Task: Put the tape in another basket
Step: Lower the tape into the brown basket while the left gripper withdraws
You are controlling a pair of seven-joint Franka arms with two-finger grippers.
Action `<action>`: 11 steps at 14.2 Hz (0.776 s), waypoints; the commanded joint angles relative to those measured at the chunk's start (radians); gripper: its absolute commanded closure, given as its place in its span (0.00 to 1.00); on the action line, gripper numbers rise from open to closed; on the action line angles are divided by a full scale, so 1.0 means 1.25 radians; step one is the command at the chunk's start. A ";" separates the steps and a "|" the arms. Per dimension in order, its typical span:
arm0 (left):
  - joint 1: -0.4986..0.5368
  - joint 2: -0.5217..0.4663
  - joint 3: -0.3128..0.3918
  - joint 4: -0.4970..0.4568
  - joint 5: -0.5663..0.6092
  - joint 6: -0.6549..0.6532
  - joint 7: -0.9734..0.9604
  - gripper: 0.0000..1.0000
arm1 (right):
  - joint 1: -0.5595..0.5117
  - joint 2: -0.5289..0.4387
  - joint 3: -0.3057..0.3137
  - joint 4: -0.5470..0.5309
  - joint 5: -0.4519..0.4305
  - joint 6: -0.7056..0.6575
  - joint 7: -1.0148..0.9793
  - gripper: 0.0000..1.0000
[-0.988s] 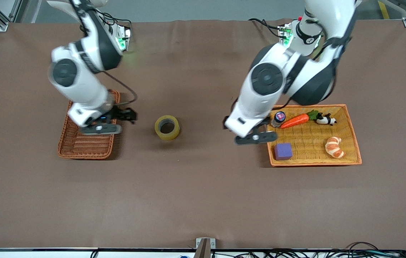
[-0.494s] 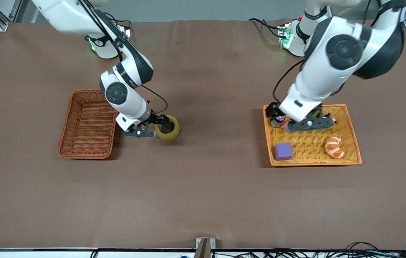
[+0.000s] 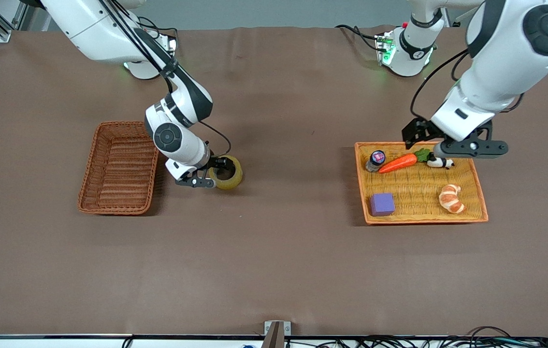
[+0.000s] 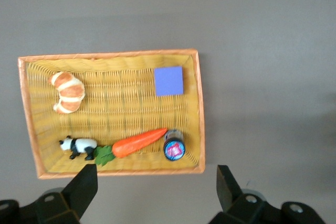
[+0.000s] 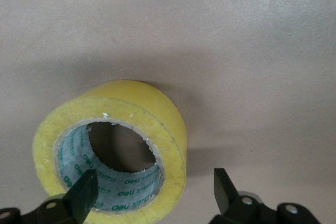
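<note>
Your right hand (image 3: 214, 172) sat spread wide at the tape (image 3: 226, 172), one finger inside its hole, one outside; the tape lay on the counter (image 3: 274, 251) beside the basket (image 3: 118, 167). Your left hand (image 3: 436, 146), fingers apart and empty, hung over the tray basket (image 3: 480, 193).

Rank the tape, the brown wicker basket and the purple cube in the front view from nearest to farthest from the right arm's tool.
From the right tool:
1. The tape, at the tool itself, one finger in its hole.
2. The brown wicker basket, beside the tool, toward the right arm's end of the table.
3. The purple cube, in the orange tray toward the left arm's end.
</note>
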 commanded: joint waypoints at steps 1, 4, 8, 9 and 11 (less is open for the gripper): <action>0.034 -0.009 0.000 0.049 -0.013 -0.044 0.029 0.00 | -0.010 0.035 -0.002 0.023 -0.025 -0.003 0.032 0.35; 0.071 -0.020 -0.001 0.065 -0.025 -0.043 0.089 0.00 | -0.009 0.062 -0.010 0.037 -0.034 0.002 0.040 0.65; 0.102 -0.038 0.000 0.051 -0.028 -0.049 0.071 0.00 | -0.015 0.059 -0.010 0.061 -0.036 -0.020 0.073 1.00; 0.114 -0.049 0.001 0.035 -0.029 -0.050 0.070 0.00 | -0.021 0.044 -0.010 0.078 -0.037 -0.064 0.072 1.00; 0.130 -0.057 -0.001 0.030 -0.029 -0.049 0.078 0.00 | -0.059 -0.024 -0.007 0.099 -0.037 -0.167 0.058 1.00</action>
